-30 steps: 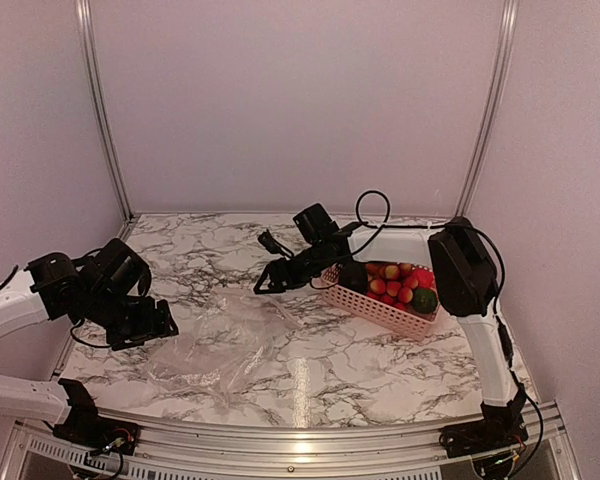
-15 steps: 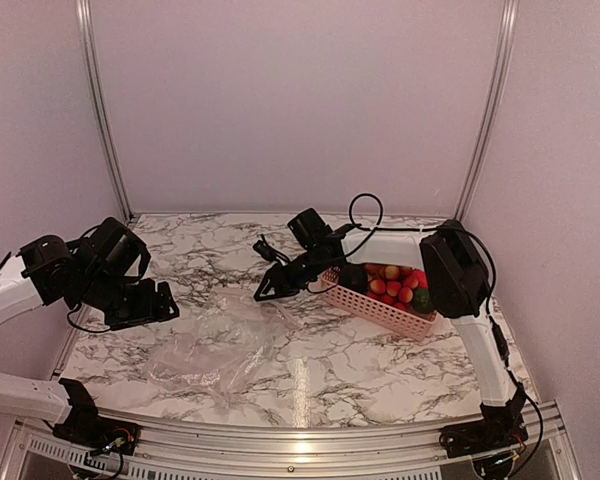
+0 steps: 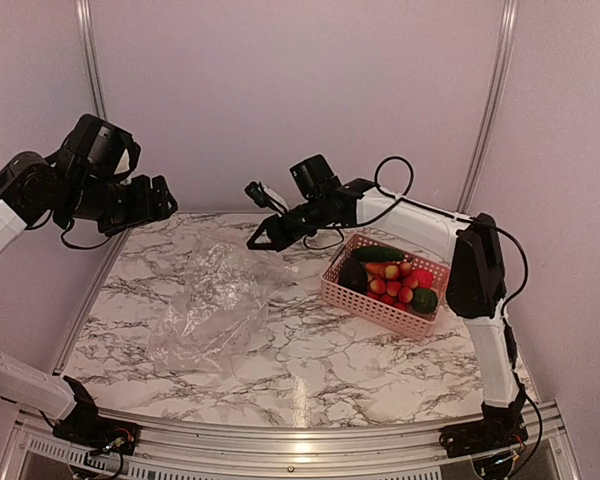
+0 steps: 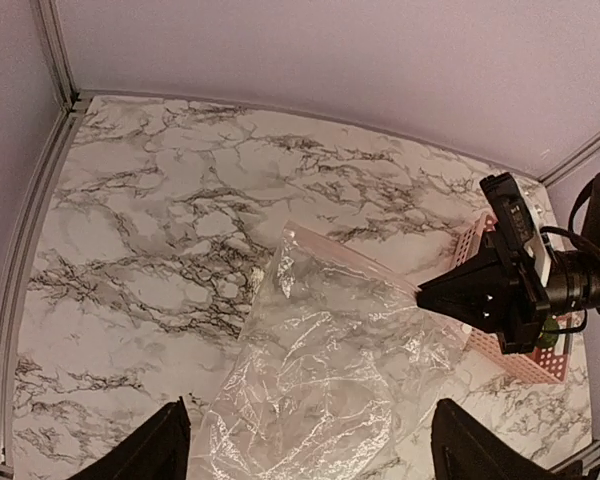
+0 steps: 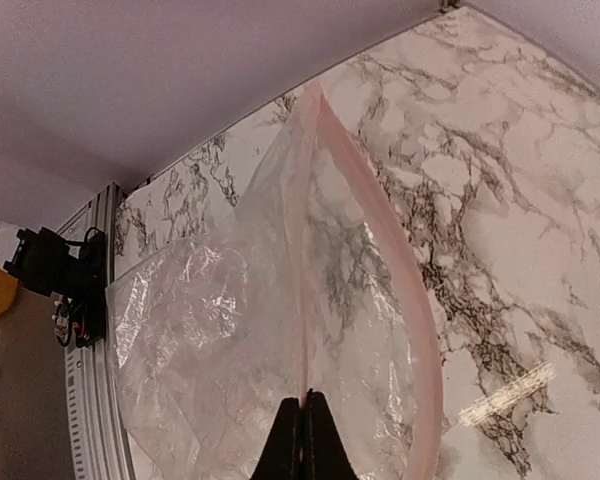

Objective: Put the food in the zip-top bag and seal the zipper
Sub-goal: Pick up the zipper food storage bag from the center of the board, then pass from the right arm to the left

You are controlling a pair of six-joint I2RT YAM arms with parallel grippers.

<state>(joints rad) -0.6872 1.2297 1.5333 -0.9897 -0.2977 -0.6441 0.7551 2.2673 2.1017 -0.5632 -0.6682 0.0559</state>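
Observation:
The clear, crinkly zip-top bag (image 3: 215, 300) lies left of centre on the marble table, its far corner pulled up. My right gripper (image 3: 252, 243) is shut on the bag's mouth edge; in the right wrist view the pinched fingers (image 5: 304, 400) hold one lip, and the pinkish zipper (image 5: 400, 260) bows away to the right. The food (image 3: 392, 284) sits in the pink basket (image 3: 380, 308): berries, a cucumber, an aubergine and a round green piece. High at the back left, my left gripper (image 3: 165, 200) is open and empty, looking down on the bag (image 4: 330, 370).
The pink basket stands at the right of the table, close behind the right gripper (image 4: 425, 297) in the left wrist view. Metal rails run along the table's left edge (image 4: 25, 250) and front edge. Walls close in the back and both sides.
My right gripper has shut on the bag's mouth edge and lifted it up and back. The left arm has risen from near the bag to high at the back left, still open.

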